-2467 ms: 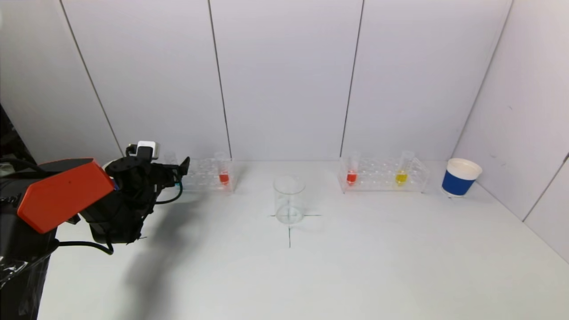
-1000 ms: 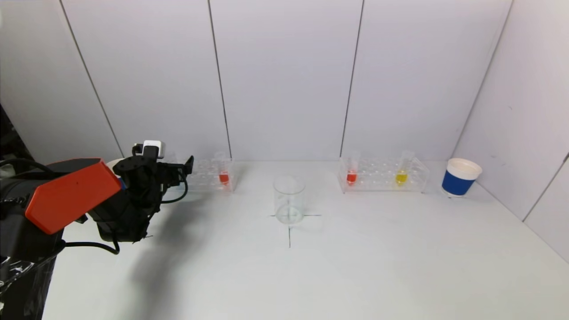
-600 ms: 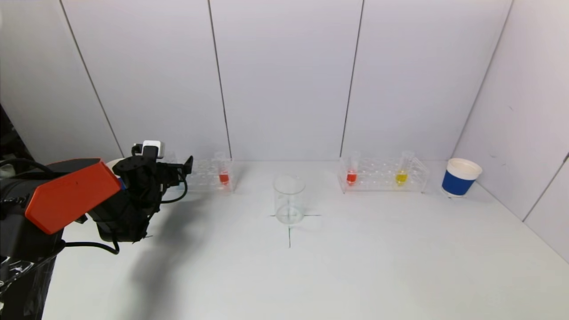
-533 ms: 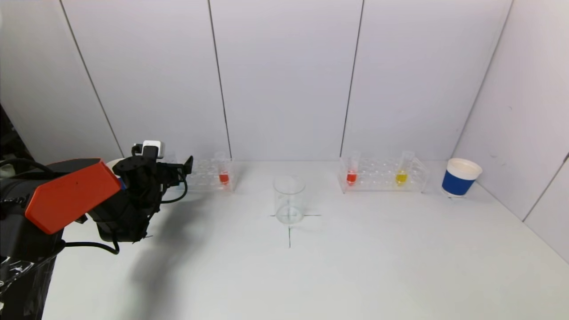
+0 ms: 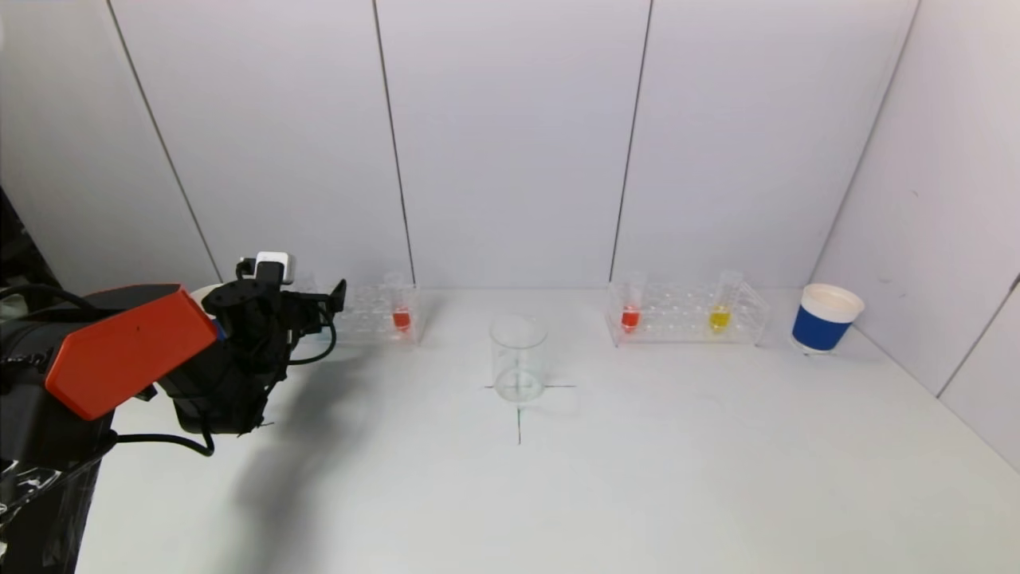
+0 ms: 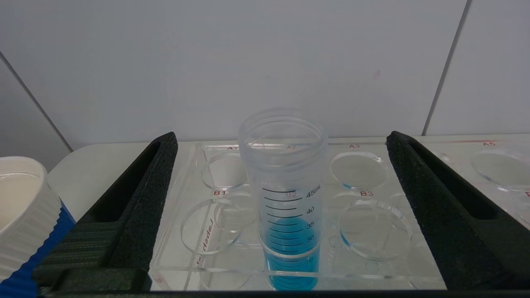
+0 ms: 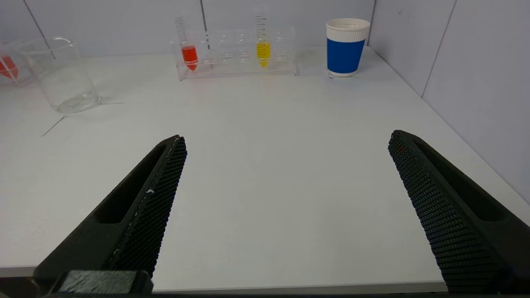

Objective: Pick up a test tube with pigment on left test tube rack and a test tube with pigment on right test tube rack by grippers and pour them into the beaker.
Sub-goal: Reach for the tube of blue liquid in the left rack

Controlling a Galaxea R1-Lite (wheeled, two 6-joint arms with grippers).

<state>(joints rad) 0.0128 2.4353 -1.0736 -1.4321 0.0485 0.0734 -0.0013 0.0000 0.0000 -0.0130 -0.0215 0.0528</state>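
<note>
My left gripper (image 5: 329,301) is open at the left end of the left clear rack (image 5: 368,317). In the left wrist view its fingers (image 6: 140,207) stand wide on either side of a test tube with blue pigment (image 6: 290,231) upright in the rack (image 6: 372,265), without touching it. That rack also holds a red-pigment tube (image 5: 402,312). The empty glass beaker (image 5: 519,359) stands at the table's middle. The right rack (image 5: 685,319) holds a red tube (image 5: 630,312) and a yellow tube (image 5: 719,312). My right gripper (image 7: 287,138) is open and empty, raised near the table's front edge, out of the head view.
A blue and white paper cup (image 5: 826,317) stands right of the right rack. Another such cup (image 6: 20,203) stands close beside the left rack. White wall panels close the back and the right side. A black cross marks the beaker's spot.
The left arm moved a little forward and right toward the left rack between 2.5 s and 1 s ago. It has held still since. Nothing else moved.
</note>
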